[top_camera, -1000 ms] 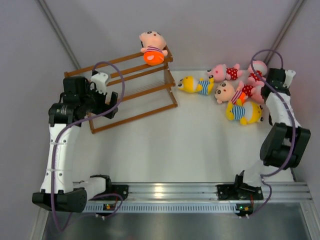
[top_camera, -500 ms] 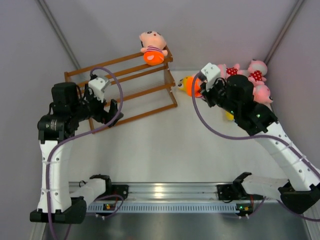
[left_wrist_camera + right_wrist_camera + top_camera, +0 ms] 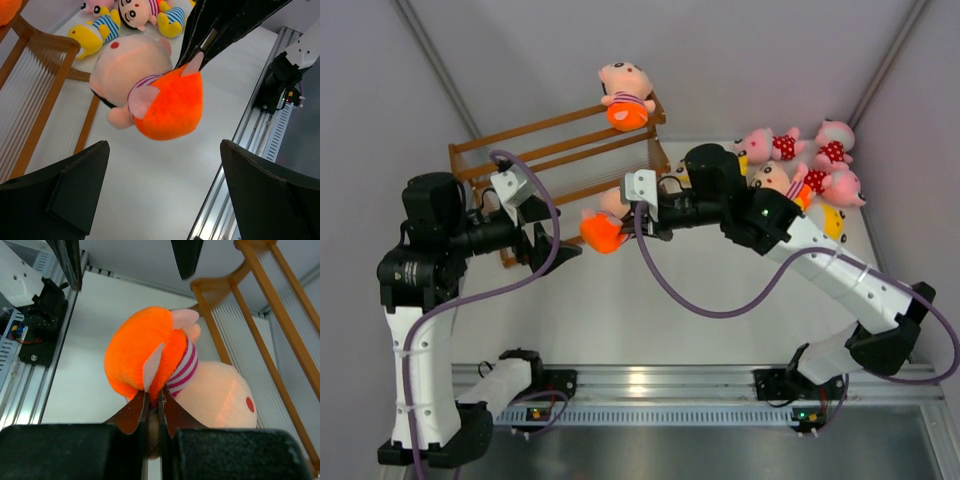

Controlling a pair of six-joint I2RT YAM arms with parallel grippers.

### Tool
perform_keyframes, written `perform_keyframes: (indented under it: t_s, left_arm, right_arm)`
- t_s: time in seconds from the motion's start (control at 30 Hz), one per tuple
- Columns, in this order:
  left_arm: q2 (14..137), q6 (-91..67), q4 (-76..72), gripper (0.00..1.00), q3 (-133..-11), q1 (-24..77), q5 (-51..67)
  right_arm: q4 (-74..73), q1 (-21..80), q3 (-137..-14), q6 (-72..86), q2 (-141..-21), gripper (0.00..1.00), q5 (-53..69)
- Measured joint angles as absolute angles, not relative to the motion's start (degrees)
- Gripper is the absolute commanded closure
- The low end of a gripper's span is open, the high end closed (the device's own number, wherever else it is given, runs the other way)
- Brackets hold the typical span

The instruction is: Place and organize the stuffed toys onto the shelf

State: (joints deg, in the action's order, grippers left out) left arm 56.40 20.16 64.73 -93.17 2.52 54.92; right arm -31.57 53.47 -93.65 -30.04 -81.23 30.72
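The right hand (image 3: 154, 401) is pinched on the orange shorts of a doll (image 3: 150, 355), held off the counter (image 3: 700, 300) just before the shelf (image 3: 550, 126). The left hand (image 3: 558, 236) is spread towards it, probably so a handover can be made. A second doll (image 3: 625, 95) is seated on the top tier; the pile (image 3: 800, 178) lies far right.

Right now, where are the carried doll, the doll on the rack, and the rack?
carried doll (image 3: 600, 232): top view, orange shorts.
doll on the rack (image 3: 624, 79): top view, face.
rack (image 3: 550, 125): top view, top rail.
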Motion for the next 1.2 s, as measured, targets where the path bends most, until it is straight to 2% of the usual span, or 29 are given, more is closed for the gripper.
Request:
perform_keyframes:
  t_s: [0.23,0.27,0.33,0.4,0.47,0.5,0.53,0.57,0.6,0.63,0.67,0.93,1.2]
  left_arm:
    - [57.1,22.1,64.8,0.02,-93.1,2.5,57.8]
    - [57.2,22.4,64.8,0.05,-93.1,2.6,58.1]
    - [57.3,22.8,64.8,0.16,-93.1,2.6,58.2]
    - [57.1,23.1,64.9,0.55,-92.7,2.7,58.4]
    - [57.1,23.6,65.0,1.0,-92.2,3.0,58.5]
    - [57.0,23.9,65.0,1.0,-92.1,3.1,58.5]
    - [57.0,24.6,65.0,1.0,-92.1,3.1,58.0]
    - [57.0,24.6,64.9,1.0,-92.3,3.2,57.1]
    - [57.3,24.4,64.9,1.0,-92.9,3.2,55.5]
    - [57.7,24.1,65.0,1.0,-94.1,3.2,53.0]
    - [58.1,24.0,65.1,1.0,-95.5,3.2,50.3]
    - [62.9,26.0,61.9,1.0,-109.6,3.2,34.0]
    - [67.6,27.0,43.2,1.0,-104.2,3.2,26.4]
  right_arm:
    - [-33.1,56.7,-101.8,-34.6,-86.8,1.0,34.8]
    - [-33.1,57.2,-102.3,-35.1,-87.1,1.0,35.2]
    - [-33.0,58.1,-103.3,-35.7,-87.7,1.0,35.9]
    - [-32.9,58.4,-103.6,-36.1,-87.9,1.0,36.0]
    - [-32.7,58.4,-103.6,-36.1,-87.9,0.98,35.9]
    - [-32.2,58.4,-103.5,-36.0,-87.9,0.83,35.5]
    - [-31.8,58.5,-103.5,-35.9,-87.9,0.62,35.2]
    - [-31.0,58.5,-103.3,-35.3,-87.9,0.28,34.3]
    - [-29.8,58.6,-102.7,-34.3,-87.8,0.13,33.3]
    - [-28.4,58.6,-102.2,-34.1,-87.7,0.03,32.2]
    - [-26.8,58.7,-101.3,-33.5,-87.6,0.01,30.9]
    - [-15.0,58.7,-83.0,-30.2,-77.1,0.01,22.3]
    - [-15.6,56.2,-79.8,-26.8,-73.4,0.01,19.0]
